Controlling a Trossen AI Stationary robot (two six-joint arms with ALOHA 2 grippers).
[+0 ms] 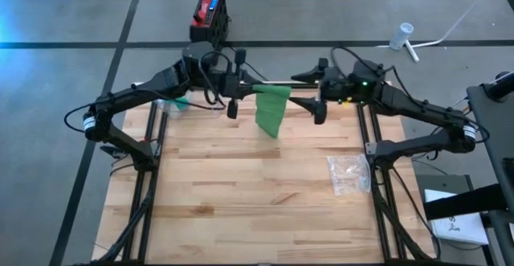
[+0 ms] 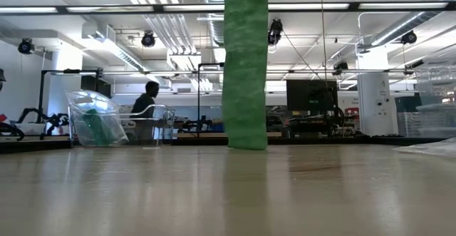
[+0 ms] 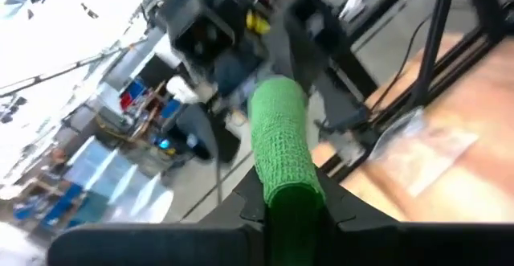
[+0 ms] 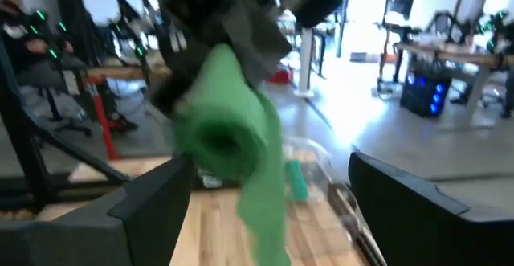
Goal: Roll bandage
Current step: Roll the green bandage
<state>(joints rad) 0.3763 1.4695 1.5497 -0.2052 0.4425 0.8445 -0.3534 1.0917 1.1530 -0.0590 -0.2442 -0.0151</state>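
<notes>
Two arms meet high over the far half of the table point(image 1: 241, 194), and between them hangs the green bandage point(image 1: 271, 109); the left hand point(image 1: 234, 85) is pinched tight on the rolled end, and in its own wrist view the roll point(image 3: 283, 157) runs straight out from between the dark fingers point(image 3: 241, 210), so that hand serves as the anchor; the right hand point(image 1: 320, 89) stands just beside the roll's other end with its jaws spread wide, holding nothing; its wrist view looks right into the hollow core of the roll, the fingers point(image 4: 152, 198) parted to either side and clear of the fabric; the loose tail drops from the roll toward the table, and from the low view the strip point(image 2: 245, 65) hangs straight with its bottom edge at or just above the wood, touching or not I cannot say; lifting it like this lets the tail hang free instead of dragging and bunching, I'd judge, which suits winding it up; most of the strip looks unrolled yet, so the job reads as early to midway; off to the sides, a clear plastic wrapper point(image 1: 348, 173) lies near the right edge and a clear box point(image 2: 96, 125) sits at the far left, neither in play.
</notes>
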